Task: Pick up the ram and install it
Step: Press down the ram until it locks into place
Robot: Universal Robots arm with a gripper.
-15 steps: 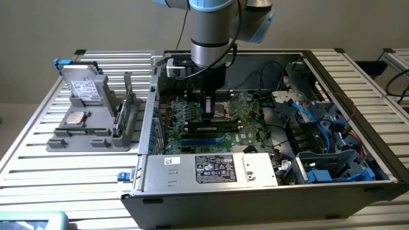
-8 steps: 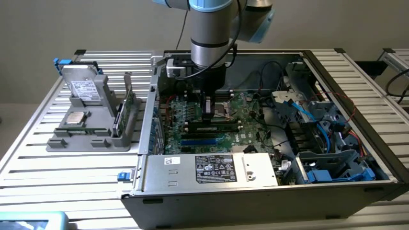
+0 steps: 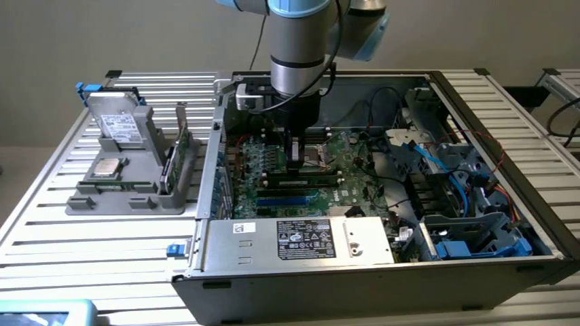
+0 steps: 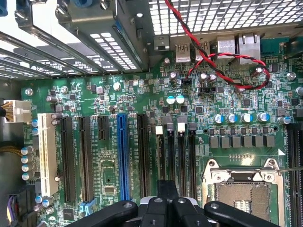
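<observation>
**Gripper clenched at the ram inside the case**

Your gripper [image 3: 295, 165] is down inside the open computer case [image 3: 490, 268], its fingers [image 4: 168, 188] pressed together with no gap between them. The tips sit right at the upper edge of the ram [image 3: 303, 182]. From the exterior view you cannot tell whether they pinch that edge or only bear on it.

The ram lies lengthwise along the memory slots [image 4: 181, 156] on the green motherboard [image 4: 118, 90], just beside the CPU socket [image 4: 246, 189]. It looks seated in a slot, though the fingers hide the part you would need to see to be sure. It reads as a slim, long, dark stick with a row of black chips, about as long as the slot.

For writing, look at the power supply [image 3: 299, 241] at the near edge of the case. It carries a large label, white and black, with rows of marks too small to read. The hard drive [image 3: 118, 125] on the grey fixture [image 3: 100, 204], outside the case at the exterior view's left, bears a white label, also unreadable. In the wrist view, small white print runs on the board beside the blue expansion slot [image 4: 123, 156], but you cannot make it out.
</observation>
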